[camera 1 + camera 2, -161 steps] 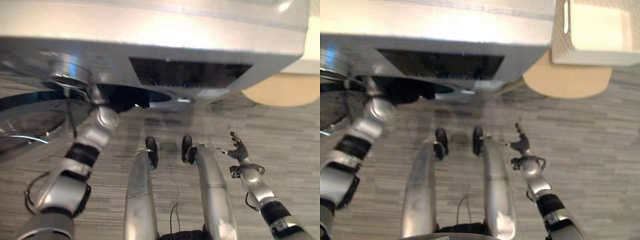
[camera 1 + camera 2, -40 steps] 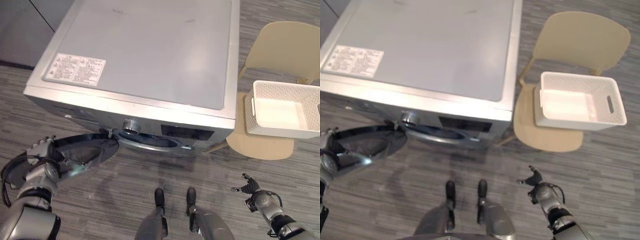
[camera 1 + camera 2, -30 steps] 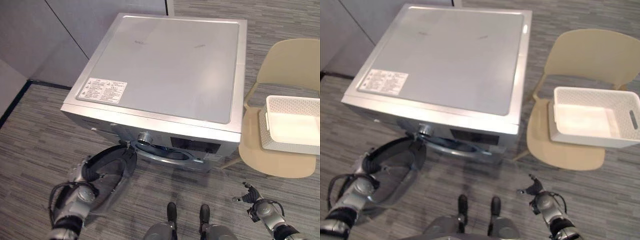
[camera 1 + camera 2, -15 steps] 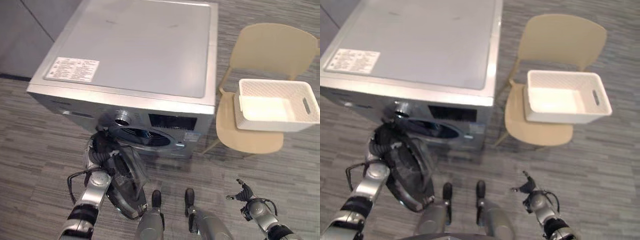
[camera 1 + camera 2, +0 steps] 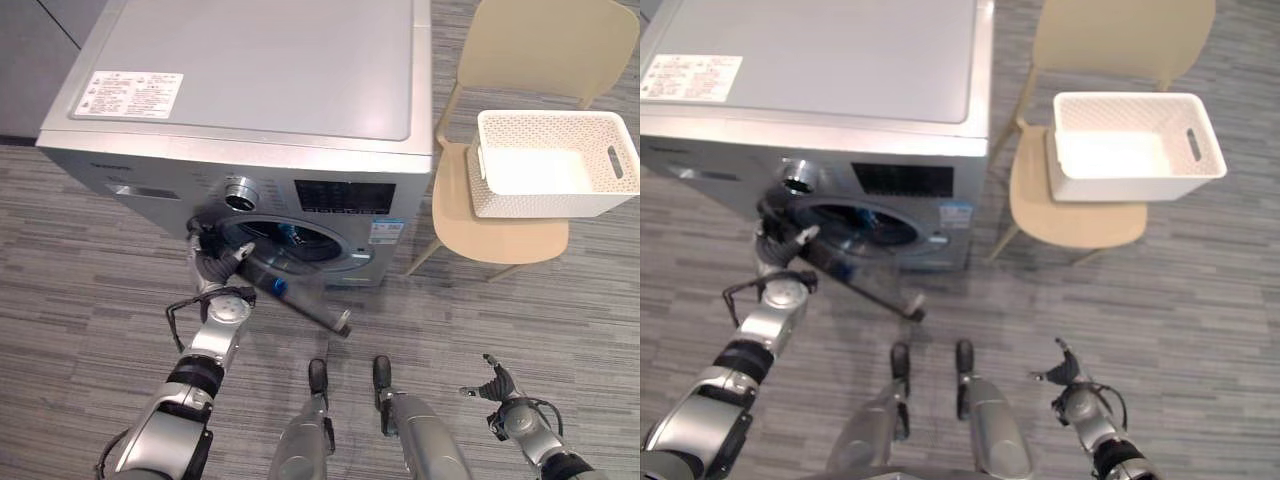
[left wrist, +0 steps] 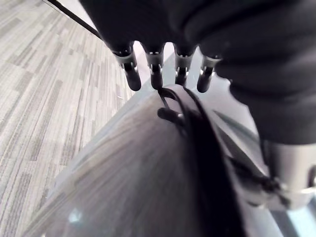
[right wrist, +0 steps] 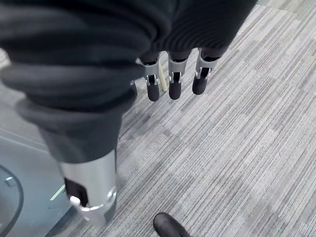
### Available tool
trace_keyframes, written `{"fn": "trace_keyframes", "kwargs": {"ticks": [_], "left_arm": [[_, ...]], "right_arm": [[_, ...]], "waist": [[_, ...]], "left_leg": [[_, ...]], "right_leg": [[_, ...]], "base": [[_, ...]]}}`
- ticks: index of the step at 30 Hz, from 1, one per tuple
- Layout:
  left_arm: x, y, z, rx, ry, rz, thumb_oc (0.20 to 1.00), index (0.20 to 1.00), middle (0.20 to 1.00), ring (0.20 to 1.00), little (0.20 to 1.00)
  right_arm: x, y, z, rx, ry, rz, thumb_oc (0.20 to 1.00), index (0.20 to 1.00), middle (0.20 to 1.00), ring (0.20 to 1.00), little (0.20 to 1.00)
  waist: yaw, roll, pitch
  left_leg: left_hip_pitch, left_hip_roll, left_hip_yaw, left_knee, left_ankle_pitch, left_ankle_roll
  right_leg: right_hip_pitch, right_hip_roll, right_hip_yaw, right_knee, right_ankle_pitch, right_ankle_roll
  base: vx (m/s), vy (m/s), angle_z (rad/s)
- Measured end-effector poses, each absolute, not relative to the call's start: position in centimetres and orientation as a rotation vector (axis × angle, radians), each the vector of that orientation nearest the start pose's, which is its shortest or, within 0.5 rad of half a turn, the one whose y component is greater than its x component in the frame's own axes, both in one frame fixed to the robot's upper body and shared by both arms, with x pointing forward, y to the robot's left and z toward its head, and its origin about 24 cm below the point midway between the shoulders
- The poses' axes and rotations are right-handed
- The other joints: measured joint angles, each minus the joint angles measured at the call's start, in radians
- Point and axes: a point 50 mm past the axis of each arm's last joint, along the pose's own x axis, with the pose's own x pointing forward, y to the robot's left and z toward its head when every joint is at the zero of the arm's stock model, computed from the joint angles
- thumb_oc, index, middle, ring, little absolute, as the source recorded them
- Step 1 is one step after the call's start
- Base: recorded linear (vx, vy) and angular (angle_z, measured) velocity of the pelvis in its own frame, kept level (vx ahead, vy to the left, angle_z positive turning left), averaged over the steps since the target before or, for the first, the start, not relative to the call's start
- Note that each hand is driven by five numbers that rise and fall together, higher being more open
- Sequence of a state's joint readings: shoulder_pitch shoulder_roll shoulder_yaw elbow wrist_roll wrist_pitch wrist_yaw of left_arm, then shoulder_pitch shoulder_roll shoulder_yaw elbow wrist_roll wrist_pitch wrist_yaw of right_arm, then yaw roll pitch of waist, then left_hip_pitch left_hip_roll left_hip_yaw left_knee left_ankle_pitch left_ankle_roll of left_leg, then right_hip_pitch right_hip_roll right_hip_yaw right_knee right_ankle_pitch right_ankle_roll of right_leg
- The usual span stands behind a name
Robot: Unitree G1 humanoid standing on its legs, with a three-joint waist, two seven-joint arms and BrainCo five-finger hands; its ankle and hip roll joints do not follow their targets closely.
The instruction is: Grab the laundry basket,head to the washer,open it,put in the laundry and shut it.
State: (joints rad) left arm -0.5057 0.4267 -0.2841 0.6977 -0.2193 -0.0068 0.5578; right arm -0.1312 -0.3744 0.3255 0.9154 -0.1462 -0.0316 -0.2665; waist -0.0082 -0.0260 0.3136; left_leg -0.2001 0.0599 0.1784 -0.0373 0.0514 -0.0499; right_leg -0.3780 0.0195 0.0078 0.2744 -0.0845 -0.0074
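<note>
Left hand fingers straight against the washer door, which may rebound unlatched; right hand relaxed.

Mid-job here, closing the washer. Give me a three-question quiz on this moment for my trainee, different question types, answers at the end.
1. True or false: the white laundry basket sits on the floor.
2. Which hand is at the washer door? A) left hand B) right hand
3. Fill in: the washer door is ____ (latched shut / partly open).

Key
1. False: it rests on the beige chair beside the washer, and it looks empty.
2. A: its straight fingers lie against the door near the hinge side; the right hand hangs open over the floor.
3. Partly open.
</note>
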Motion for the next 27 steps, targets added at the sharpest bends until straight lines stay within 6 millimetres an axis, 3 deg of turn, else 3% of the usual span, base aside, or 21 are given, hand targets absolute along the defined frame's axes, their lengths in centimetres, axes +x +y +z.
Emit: {"fn": "trace_keyframes", "kwargs": {"ticks": [4, 6, 7, 9, 13, 18, 19, 23, 27], "left_arm": [[33.3, 21.9, 4.7, 0.42, 0.11, 0.403, 1.0, 1.0, 1.0, 1.0, 1.0], [31.8, 20.4, 5.3, 0.369, 0.033, 0.332, 1.0, 1.0, 1.0, 1.0, 1.0], [29.7, 19.3, 4.8, 0.329, -0.009, 0.248, 1.0, 1.0, 1.0, 1.0, 1.0], [28.2, 17.4, 4.2, 0.301, -0.03, 0.129, 1.0, 1.0, 1.0, 1.0, 1.0], [28.1, 14.2, 3.7, 0.254, -0.05, -0.023, 1.0, 1.0, 1.0, 1.0, 1.0], [27.6, 12.4, 2.5, 0.339, 0.01, -0.233, 1.0, 1.0, 1.0, 1.0, 1.0], [26.1, 12.7, 0.2, 0.374, 0.1, -0.278, 1.0, 1.0, 1.0, 1.0, 1.0], [23.0, 15.4, -4.7, 0.422, 0.335, -0.234, 1.0, 1.0, 1.0, 1.0, 1.0], [18.3, 20.4, -10.5, 0.448, 0.688, -0.058, 1.0, 1.0, 1.0, 1.0, 1.0]], "right_arm": [[20.6, -24.0, -9.7, -0.734, 0.673, -0.045, 1.0, 1.0, 1.0, 1.0, 1.0], [20.0, -24.2, -10.0, -0.726, 0.689, -0.061, 1.0, 1.0, 1.0, 1.0, 1.0], [19.6, -23.7, -10.5, -0.696, 0.712, -0.067, 1.0, 1.0, 1.0, 1.0, 1.0], [19.4, -23.1, -10.8, -0.675, 0.726, -0.061, 1.0, 1.0, 1.0, 1.0, 1.0], [20.7, -22.4, -10.4, -0.661, 0.7, -0.058, 1.0, 1.0, 1.0, 1.0, 1.0], [21.3, -22.2, -10.1, -0.662, 0.683, -0.056, 1.0, 1.0, 1.0, 1.0, 1.0], [21.3, -22.3, -10.1, -0.66, 0.688, -0.062, 1.0, 1.0, 1.0, 1.0, 1.0], [20.3, -23.1, -10.6, -0.647, 0.723, -0.093, 1.0, 1.0, 1.0, 1.0, 1.0], [20.0, -24.1, -10.7, -0.644, 0.76, -0.133, 1.0, 1.0, 1.0, 1.0, 1.0]], "waist": [[-0.012, 0.006, 0.0], [-0.011, 0.011, 0.003], [-0.01, 0.012, 0.004], [-0.011, 0.013, 0.004], [-0.008, 0.027, 0.002], [-0.017, 0.034, -0.001], [-0.034, 0.038, -0.002], [-0.043, 0.051, -0.01], [-0.032, 0.083, -0.047]], "left_leg": [[0.014, -0.019, 0.031, -0.008, 0.033, 0.021], [0.016, -0.024, 0.026, -0.018, 0.043, 0.034], [0.034, -0.024, 0.023, -0.018, 0.043, 0.034], [0.059, -0.024, 0.006, -0.016, 0.042, 0.033], [0.066, -0.011, -0.026, -0.017, 0.032, 0.025], [0.066, -0.003, -0.025, -0.015, 0.03, 0.023], [0.08, 0.001, -0.027, -0.017, 0.03, 0.023], [0.102, 0.012, -0.052, -0.017, 0.03, 0.023], [0.117, 0.021, -0.07, -0.017, 0.028, 0.021]], "right_leg": [[-0.002, -0.027, -0.001, 0.033, 0.003, 0.005], [0.001, -0.033, -0.008, 0.026, 0.004, 0.005], [0.028, -0.032, -0.01, 0.011, 0.008, 0.001], [0.065, -0.032, -0.013, -0.01, 0.007, 0.002], [0.092, -0.021, -0.032, -0.037, 0.002, 0.008], [0.089, -0.013, -0.034, -0.031, 0.002, 0.007], [0.107, -0.01, -0.04, -0.037, 0.002, 0.007], [0.149, -0.003, -0.058, -0.058, -0.001, 0.002], [0.177, 0.004, -0.078, -0.071, -0.006, -0.005]], "base": [[0.01, -0.017, 0.02], [0.04, -0.023, 0.09], [0.04, -0.016, 0.05], [0.02, -0.017, 0.05], [0.03, -0.018, 0.1], [0.04, -0.006, -0.05], [0.07, 0.002, -0.05], [0.03, 0.014, 0.11], [0.05, 0.031, 0.18]]}}
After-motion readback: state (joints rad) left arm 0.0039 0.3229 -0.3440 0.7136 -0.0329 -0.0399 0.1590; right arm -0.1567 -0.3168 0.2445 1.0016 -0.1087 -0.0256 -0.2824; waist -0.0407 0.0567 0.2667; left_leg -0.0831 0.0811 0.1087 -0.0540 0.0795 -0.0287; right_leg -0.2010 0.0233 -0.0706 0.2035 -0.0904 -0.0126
